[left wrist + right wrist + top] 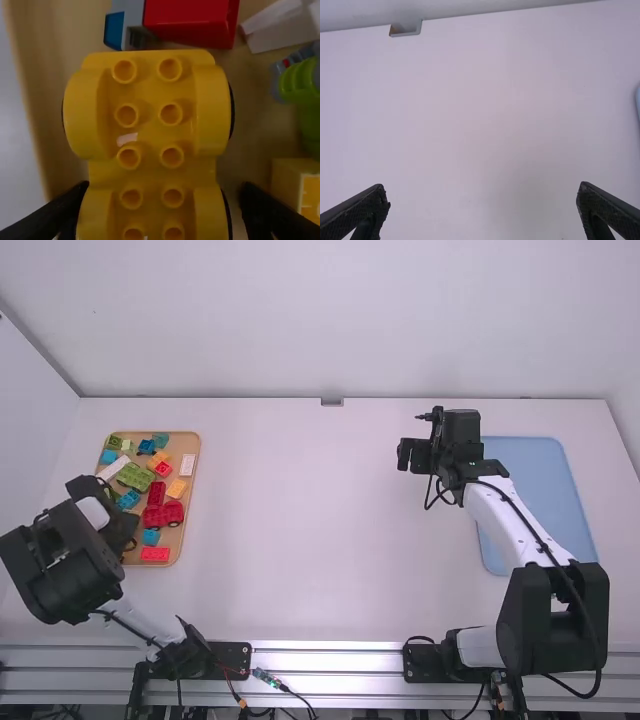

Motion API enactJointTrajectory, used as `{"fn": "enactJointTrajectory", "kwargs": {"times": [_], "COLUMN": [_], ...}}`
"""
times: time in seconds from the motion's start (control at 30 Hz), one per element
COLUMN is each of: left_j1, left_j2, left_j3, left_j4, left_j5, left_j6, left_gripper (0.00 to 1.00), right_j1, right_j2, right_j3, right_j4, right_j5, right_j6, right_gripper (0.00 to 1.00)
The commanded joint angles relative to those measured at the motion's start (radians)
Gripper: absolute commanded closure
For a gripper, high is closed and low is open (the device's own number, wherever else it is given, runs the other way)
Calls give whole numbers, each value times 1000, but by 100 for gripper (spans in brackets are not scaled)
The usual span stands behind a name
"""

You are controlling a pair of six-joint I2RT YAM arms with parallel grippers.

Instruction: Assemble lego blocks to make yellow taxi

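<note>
your left jaws and right jaws stand wide; pinch the yellow base (pixel 150 167) at its waist, likely light, stiff, slick.

A broad white table (pixel 330 540) with a smooth, pale top. On its left side lies a tan tray (pixel 183 540) with rounded corners, its long sides running away from the near edge. Well apart from it, on the right side, lies a flat, light blue mat (pixel 550 500), also round-cornered and partly hidden.
</note>
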Motion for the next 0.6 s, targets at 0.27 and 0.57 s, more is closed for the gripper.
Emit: {"fn": "enactJointTrajectory", "kwargs": {"times": [0.27,0.57], "left_j1": [0,-2], "left_j2": [8,8], "left_j3": [-24,-24], "left_j4": [-9,-31], "left_j5": [16,34], "left_j6": [6,47], "left_gripper": [51,46], "right_j1": [3,3], "right_j2": [4,4], "right_j3": [17,17], "right_j4": [0,0], "right_j5": [-2,-1], "right_j6": [2,2], "right_gripper": [1,1]}}
